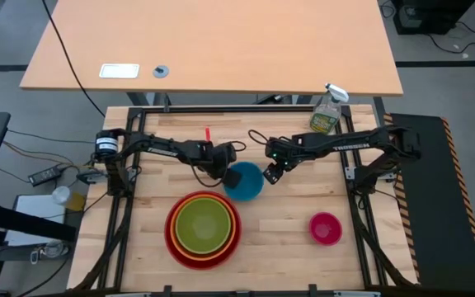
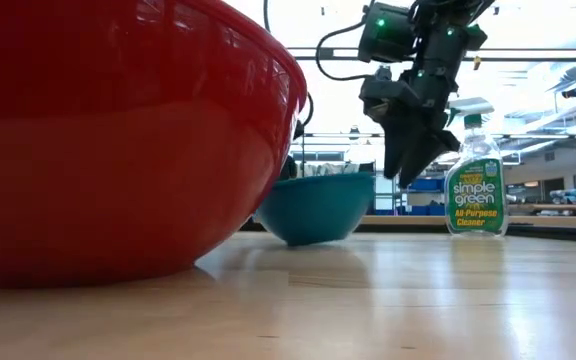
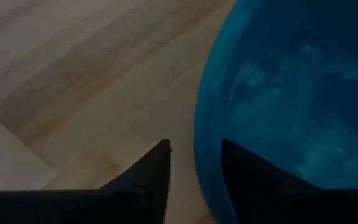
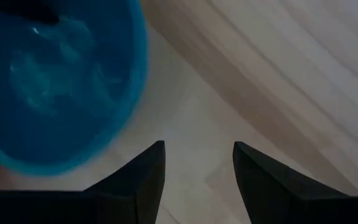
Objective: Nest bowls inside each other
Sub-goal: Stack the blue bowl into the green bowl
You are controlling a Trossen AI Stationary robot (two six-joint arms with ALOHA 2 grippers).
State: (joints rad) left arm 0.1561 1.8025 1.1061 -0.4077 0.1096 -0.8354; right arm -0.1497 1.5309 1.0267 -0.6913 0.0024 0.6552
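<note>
Left gripper [image 1: 223,169] sat at the blue bowl [image 1: 244,181], one finger [image 3: 244,177] inside the rim and the other outside it, the jaws straddling the wall with a gap still visible (whether they gripped it could not be told). Right gripper [image 1: 272,174] hung just beside the same bowl on its other side, above the wooden table [image 1: 287,247], jaws parted and holding nothing. Lime green bowl [image 1: 202,224] lay nested in the orange bowl [image 1: 176,211], itself inside the red bowl [image 1: 171,242]; the magenta pink bowl [image 1: 326,228] stood alone, well apart, and a spray bottle [image 1: 328,110] stood at the table's far edge.
</note>
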